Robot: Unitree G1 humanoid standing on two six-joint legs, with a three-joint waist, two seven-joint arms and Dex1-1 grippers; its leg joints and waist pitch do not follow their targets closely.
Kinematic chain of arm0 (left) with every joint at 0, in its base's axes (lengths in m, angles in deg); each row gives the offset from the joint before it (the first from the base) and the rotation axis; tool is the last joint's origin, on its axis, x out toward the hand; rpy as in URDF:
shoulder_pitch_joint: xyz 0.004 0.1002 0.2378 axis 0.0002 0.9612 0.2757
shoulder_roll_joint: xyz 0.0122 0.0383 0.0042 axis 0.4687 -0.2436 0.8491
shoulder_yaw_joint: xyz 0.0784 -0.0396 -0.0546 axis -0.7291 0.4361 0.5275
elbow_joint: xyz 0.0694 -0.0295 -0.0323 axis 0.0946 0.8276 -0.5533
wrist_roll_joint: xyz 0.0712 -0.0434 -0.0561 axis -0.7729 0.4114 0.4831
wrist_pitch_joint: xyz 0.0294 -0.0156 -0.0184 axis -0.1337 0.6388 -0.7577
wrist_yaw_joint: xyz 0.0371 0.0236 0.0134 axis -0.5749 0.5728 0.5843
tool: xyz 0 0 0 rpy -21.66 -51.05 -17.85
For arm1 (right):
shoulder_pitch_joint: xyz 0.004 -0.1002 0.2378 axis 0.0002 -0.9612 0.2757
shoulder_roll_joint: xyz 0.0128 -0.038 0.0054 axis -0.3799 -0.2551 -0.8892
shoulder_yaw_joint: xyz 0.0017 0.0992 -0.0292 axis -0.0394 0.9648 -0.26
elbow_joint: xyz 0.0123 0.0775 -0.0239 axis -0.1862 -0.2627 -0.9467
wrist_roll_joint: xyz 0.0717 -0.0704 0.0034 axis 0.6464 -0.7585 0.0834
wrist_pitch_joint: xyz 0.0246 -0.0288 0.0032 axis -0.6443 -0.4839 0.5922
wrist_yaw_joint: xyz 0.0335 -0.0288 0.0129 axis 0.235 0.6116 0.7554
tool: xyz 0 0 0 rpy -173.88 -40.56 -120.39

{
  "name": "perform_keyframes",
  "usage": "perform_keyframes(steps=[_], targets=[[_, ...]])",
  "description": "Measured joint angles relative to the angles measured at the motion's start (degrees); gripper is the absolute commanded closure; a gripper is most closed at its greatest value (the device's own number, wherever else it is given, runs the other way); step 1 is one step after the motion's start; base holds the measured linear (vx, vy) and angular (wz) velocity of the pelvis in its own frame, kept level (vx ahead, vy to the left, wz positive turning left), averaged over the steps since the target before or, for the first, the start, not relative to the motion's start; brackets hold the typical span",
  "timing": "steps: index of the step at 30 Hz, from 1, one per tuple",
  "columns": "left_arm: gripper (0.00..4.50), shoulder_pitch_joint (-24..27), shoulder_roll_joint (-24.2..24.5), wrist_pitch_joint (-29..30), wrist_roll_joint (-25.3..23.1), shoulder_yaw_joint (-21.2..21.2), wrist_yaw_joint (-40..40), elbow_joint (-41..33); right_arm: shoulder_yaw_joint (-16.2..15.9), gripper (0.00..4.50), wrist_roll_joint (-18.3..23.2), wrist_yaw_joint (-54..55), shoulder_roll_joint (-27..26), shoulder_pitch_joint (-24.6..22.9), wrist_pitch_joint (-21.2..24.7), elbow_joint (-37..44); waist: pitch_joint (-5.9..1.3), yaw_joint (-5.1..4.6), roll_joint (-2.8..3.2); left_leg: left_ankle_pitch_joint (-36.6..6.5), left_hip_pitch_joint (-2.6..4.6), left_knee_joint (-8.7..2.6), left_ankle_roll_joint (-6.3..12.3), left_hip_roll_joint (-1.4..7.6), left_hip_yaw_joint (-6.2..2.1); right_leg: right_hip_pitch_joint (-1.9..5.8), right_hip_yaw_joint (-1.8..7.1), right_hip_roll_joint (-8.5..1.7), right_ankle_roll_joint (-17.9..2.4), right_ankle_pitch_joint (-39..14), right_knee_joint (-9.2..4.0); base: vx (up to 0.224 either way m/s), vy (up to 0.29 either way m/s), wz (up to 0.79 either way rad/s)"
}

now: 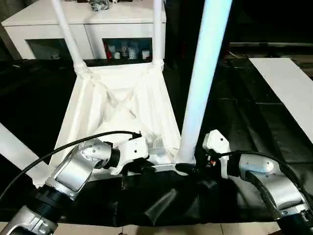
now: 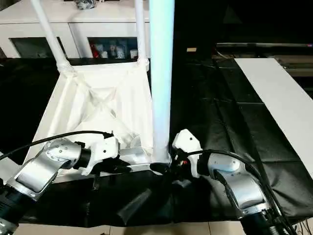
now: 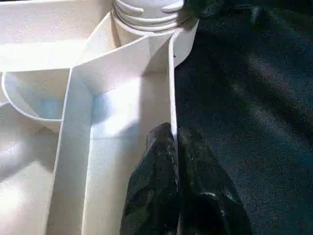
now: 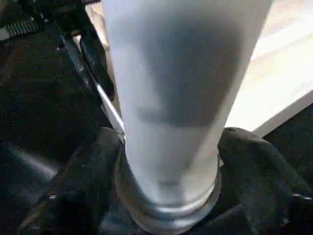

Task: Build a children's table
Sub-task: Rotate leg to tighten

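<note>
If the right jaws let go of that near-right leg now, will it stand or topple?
The leg probably stays up: its base sits in the corner socket. It looks stiff and light, a hollow smooth tube, so slippery to grip. Tall and slim, it may wobble if only partly seated.

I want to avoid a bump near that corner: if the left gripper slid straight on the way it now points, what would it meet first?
Most likely the threaded base of the near leg in its corner socket. The left gripper, jaws shut on the tabletop's edge wall, points along that wall toward the corner; depth is hard to judge.
</note>
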Motion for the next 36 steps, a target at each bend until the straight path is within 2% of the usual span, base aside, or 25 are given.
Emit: perform_keyframes(steps=[6, 17, 18, 21, 24, 28, 32, 36], targets=[[4.5, 0.0, 0.1, 0.0, 0.1, 0.0, -0.1, 0.0, 0.0, 1.79, 0.3, -0.1, 0.0, 0.0, 0.0, -0.4, 0.0, -0.15, 0.0, 0.0, -0.01, 0.05, 0.0, 0.01, -0.01, -0.01, 0.0, 0.0, 0.0, 0.0, 0.04, 0.0, 0.0, 0.0], [4.5, 0.0, -0.2, 0.9, 0.0, 0.2, 0.5, 0.4, 0.8, 1.89, 1.1, 2.2, -3.6, 0.0, 0.2, -2.3, -0.02, -0.52, -0.04, 0.0, -0.01, 0.06, -0.03, 0.02, -0.01, 0.01, 0.01, 0.01, 0.0, 0.0, 0.16, 0.0, 0.0, 0.0], [4.5, 0.0, -1.7, 1.9, -0.6, 0.9, 2.6, 1.4, 1.1, 1.9, -0.1, 5.8, -6.1, 0.0, 0.3, -3.6, -0.08, -0.68, -0.13, 0.0, 0.04, 0.03, -0.06, 0.02, -0.01, 0.1, 0.01, 0.03, -0.1, 0.0, 0.18, 0.0, 0.0, 0.0], [4.5, -1.0, -6.1, 4.4, -3.2, 2.3, 9.6, 4.2, 2.3, 1.91, -3.5, 18.3, -13.1, 1.6, 1.4, -6.7, -0.13, -1.48, -0.1, 0.0, 0.78, 0.01, -0.11, -0.02, -0.04, 0.39, 0.04, 0.01, 0.1, -0.1, 0.19, 0.0, 0.0, 0.0], [4.5, -2.7, -11.9, 7.4, -5.7, 2.7, 17.3, 6.9, 4.9, 1.91, -6.6, 31.4, -20.1, 3.9, 3.9, -9.5, -0.14, -2.31, -0.07, 0.0, 0.83, 0.03, -0.11, -0.13, -0.13, 0.33, 0.05, -0.03, 0.2, -0.1, 0.07, -0.034, 0.004, -0.01], [4.5, -5.1, -18.5, 9.8, -7.2, 2.9, 25.5, 10.8, 7.7, 1.91, -8.4, 42.5, -24.8, 7.4, 5.5, -13.5, -0.07, -2.75, 0.12, 0.0, 0.68, 0.0, -0.1, -0.22, -0.4, 0.35, -0.17, -0.04, 0.2, -0.1, -0.72, -0.013, 0.004, -0.01], [4.5, -6.7, -21.2, 9.2, -8.4, 2.3, 29.3, 13.4, 9.3, 1.91, -9.3, 46.8, -26.2, 8.9, 5.1, -15.6, -0.02, -2.9, 0.24, 0.0, 0.59, -0.1, -0.08, -0.34, -0.4, 0.39, -0.15, -0.07, 0.2, -0.1, -1.38, 0.0, 0.0, 0.0], [4.5, -6.9, -20.3, 5.3, -9.0, 1.2, 29.1, 13.9, 9.7, 1.91, -9.4, 45.5, -25.4, 8.0, 1.8, -15.4, -0.04, -2.68, 0.27, 0.1, -0.31, -0.09, -0.02, -0.42, -0.35, 0.13, 0.01, -0.09, -0.1, 0.1, -1.51, 0.0, 0.0, 0.0]])
